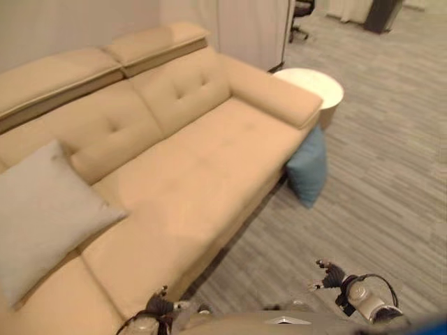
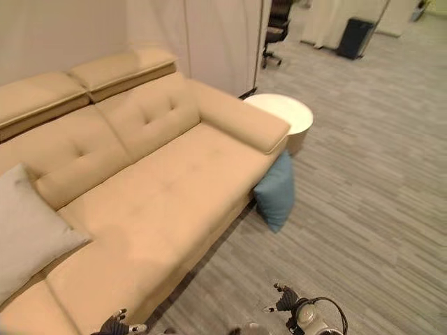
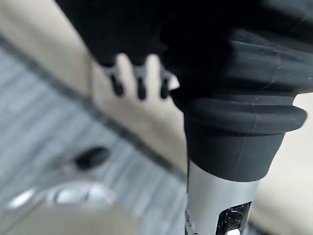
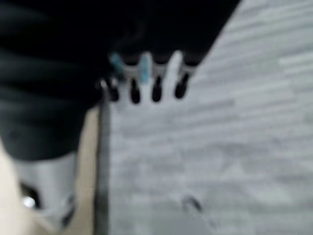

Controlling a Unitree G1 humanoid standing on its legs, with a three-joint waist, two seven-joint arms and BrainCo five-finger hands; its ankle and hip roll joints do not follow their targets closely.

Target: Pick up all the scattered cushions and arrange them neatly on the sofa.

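A long beige leather sofa (image 1: 195, 174) with tufted back cushions is seen along the wall. A pale grey square fabric cushion (image 1: 38, 216) is propped on its seat near the far left end. A teal fabric cushion (image 1: 309, 167) is stood on the grey striped carpet (image 1: 391, 181), leaned against the sofa's right end below the armrest. A round white side table (image 1: 318, 87) is placed just beside that armrest. The left hand (image 1: 159, 304) and right hand (image 1: 328, 276) are held low with fingers relaxed and spread, nothing grasped.
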